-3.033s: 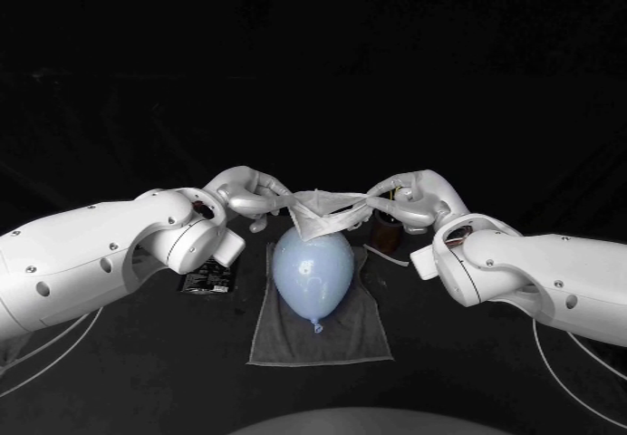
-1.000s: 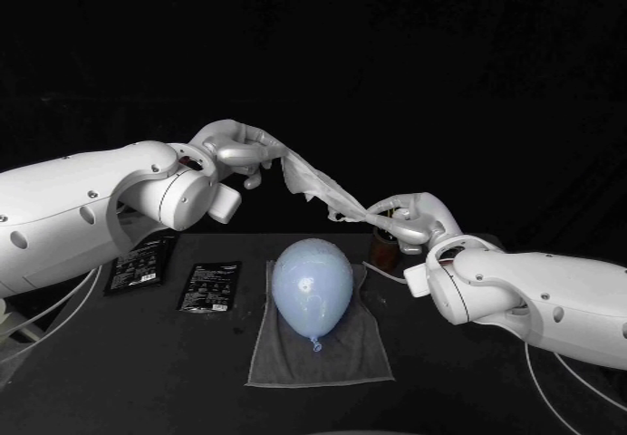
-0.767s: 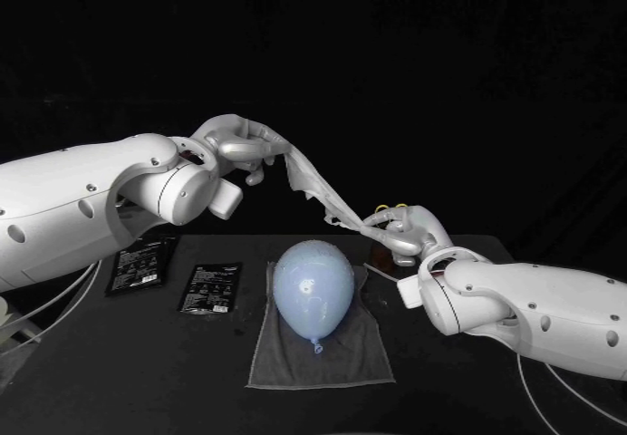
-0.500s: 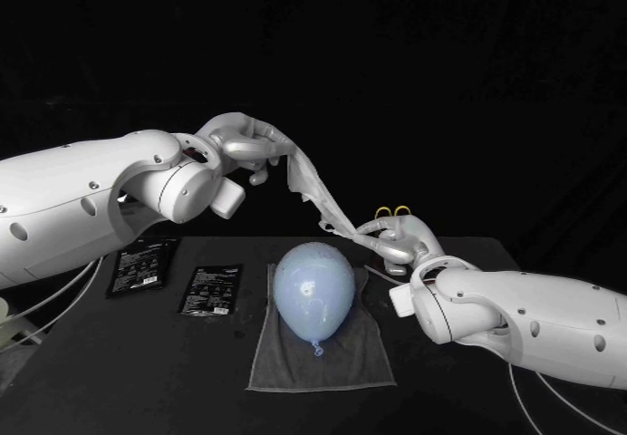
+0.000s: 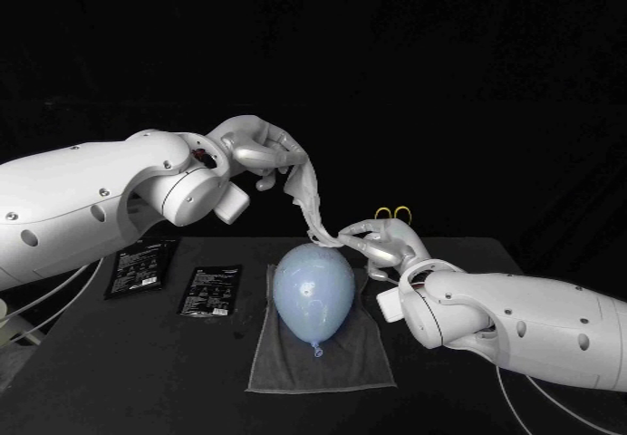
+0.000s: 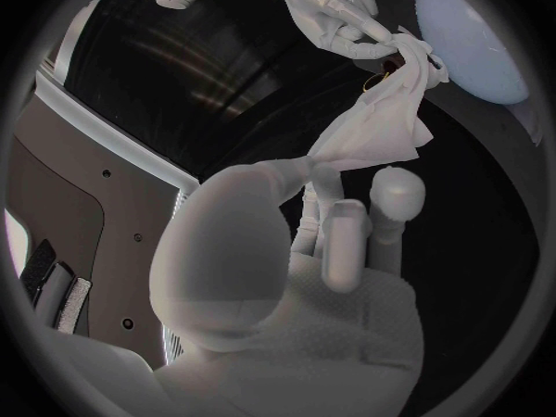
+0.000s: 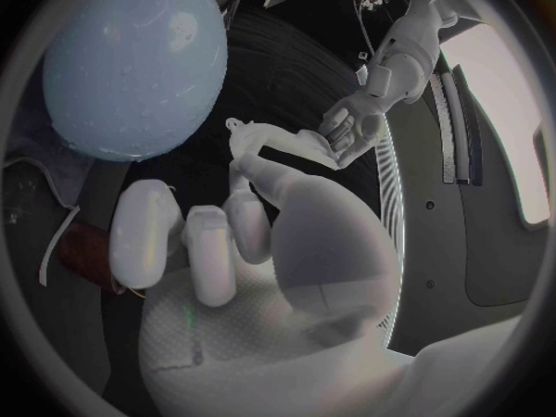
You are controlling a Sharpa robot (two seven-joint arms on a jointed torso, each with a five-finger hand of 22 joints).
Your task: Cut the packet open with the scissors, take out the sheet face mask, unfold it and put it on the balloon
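The pale blue balloon lies lengthwise on a grey towel. The white sheet mask hangs stretched between my two hands above the balloon's far end. My left hand pinches its upper end, raised above the table. My right hand pinches its lower end, just beside the balloon's far tip. In the left wrist view the mask runs from my left hand to the right hand, with the balloon beyond. In the right wrist view the mask lies next to the balloon.
Two dark packets lie flat on the table left of the towel. The scissors' yellow handles show behind my right hand. My left hand shows across from the right hand.
My right hand has moved left toward the balloon's far tip, carrying the mask's lower end. The left hand has come higher and right. The mask now hangs steeper.
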